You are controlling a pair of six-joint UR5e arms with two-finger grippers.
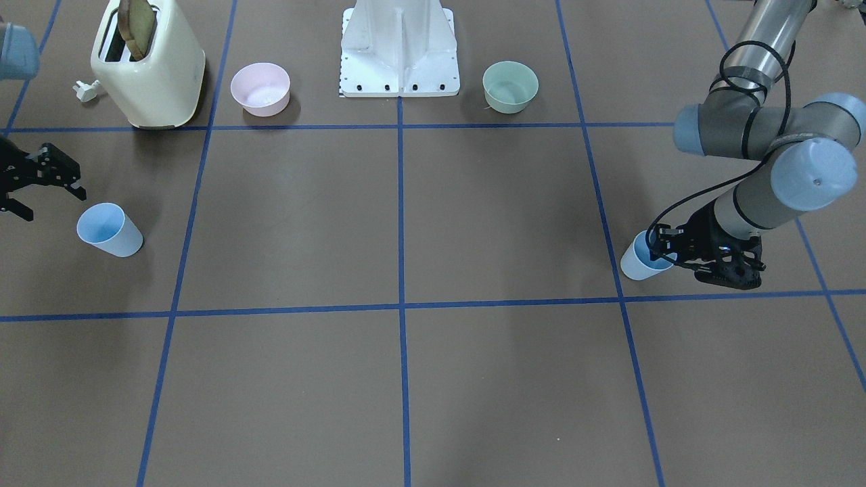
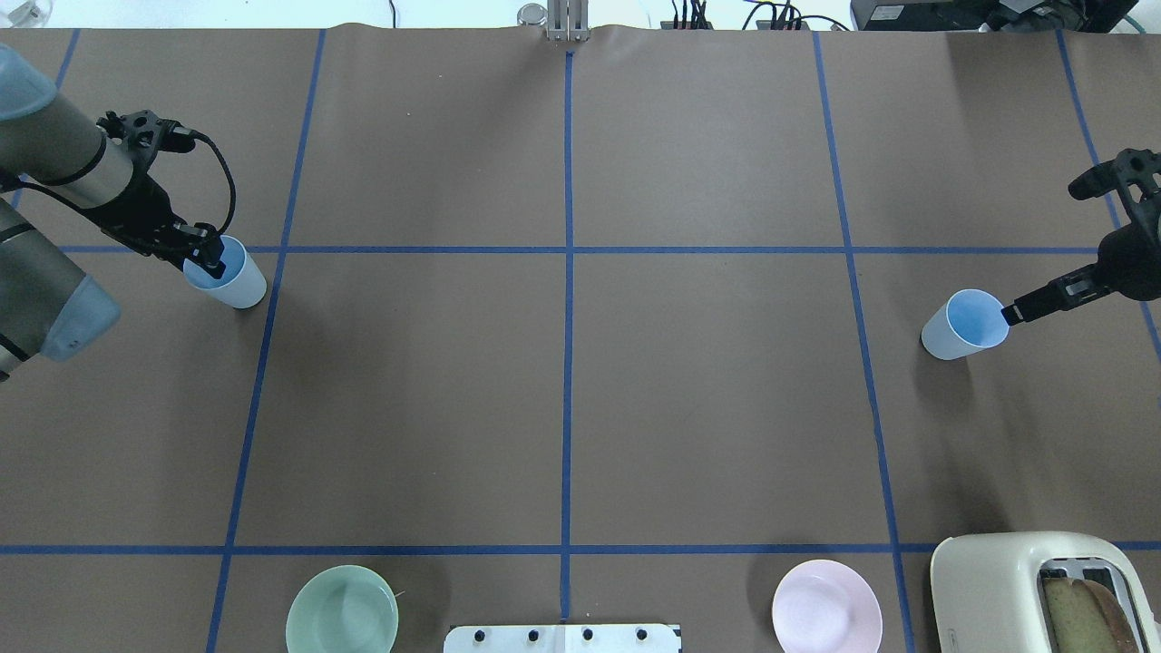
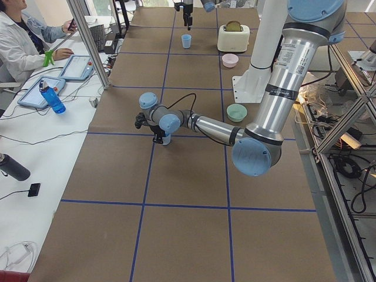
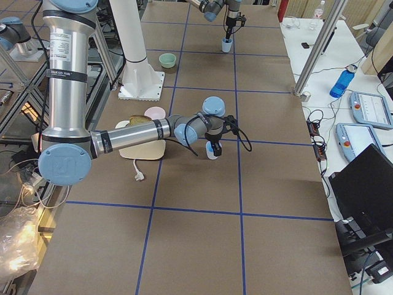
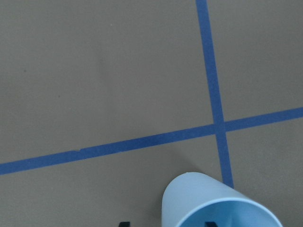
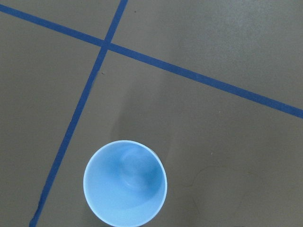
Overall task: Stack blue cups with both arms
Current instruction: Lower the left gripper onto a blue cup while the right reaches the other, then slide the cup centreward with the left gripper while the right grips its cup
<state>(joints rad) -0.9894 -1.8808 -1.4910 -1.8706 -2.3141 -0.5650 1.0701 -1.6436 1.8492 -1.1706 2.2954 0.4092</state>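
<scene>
Blue cup [image 2: 242, 287] rim straddled by parted left hand [image 2: 213, 259] | right hand [image 1: 54, 205] spread

Middle: bare tabletop [image 2: 707, 399] runs from the far edge to the row of things at the robot's edge, leaving wide room to pass.
Robot's edge: the stand [image 2: 562, 638] is at the middle, with the green bowl [image 2: 342, 609] and pink bowl [image 2: 826, 606] on either side and gaps between them.
Corner of robot's edge and right edge: the toaster [image 2: 1043, 589], with bread [image 2: 1084, 612] sticking up, is the tallest block.
Left edge: the left gripper [image 2: 210, 261] straddles the rim of the left cup [image 2: 238, 283] on the edge side, with the left arm [image 2: 50, 150] behind it; the inward side is free.
Right edge: the right cup [image 2: 961, 326] stands alone; the right gripper [image 1: 54, 205] is spread just beside it on the edge side.
</scene>
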